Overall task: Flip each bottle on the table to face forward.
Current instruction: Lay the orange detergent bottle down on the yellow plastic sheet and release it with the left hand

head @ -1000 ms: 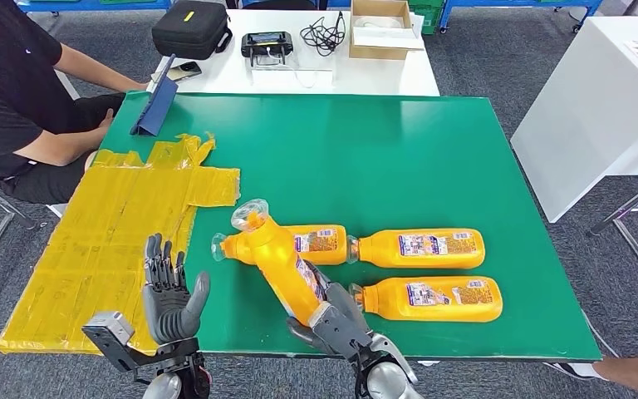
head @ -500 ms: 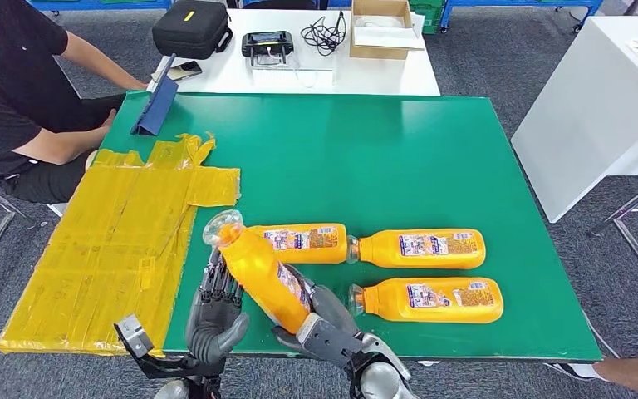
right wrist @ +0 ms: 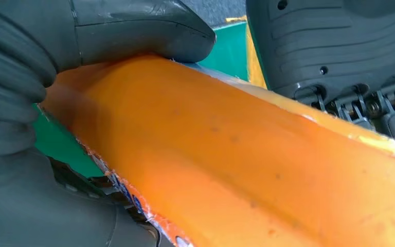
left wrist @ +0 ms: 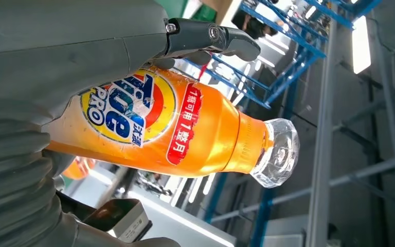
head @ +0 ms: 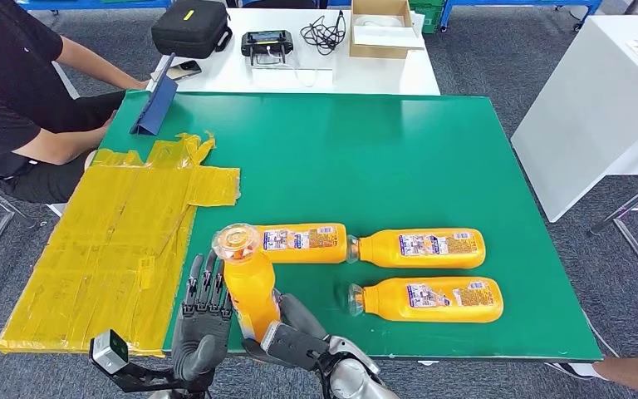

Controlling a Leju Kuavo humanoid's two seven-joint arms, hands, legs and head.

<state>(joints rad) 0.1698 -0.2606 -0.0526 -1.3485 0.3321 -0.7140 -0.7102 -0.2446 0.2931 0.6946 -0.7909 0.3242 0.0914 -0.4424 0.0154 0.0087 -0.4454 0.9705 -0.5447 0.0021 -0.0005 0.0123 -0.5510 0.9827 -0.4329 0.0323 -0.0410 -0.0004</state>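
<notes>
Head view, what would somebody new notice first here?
The orange bottle raised nearly upright at the green table's near edge, right hand gripping its base, left hand against its side. Then three bottles lying right of it, and crumpled yellow sheeting to the left.

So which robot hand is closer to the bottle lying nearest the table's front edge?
Right. The right hand sits just left of that lying bottle; the left hand is farther, beyond the raised bottle.

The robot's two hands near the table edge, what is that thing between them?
An orange bottle, raised cap-up, sits between the left hand and right hand in the head view.
</notes>
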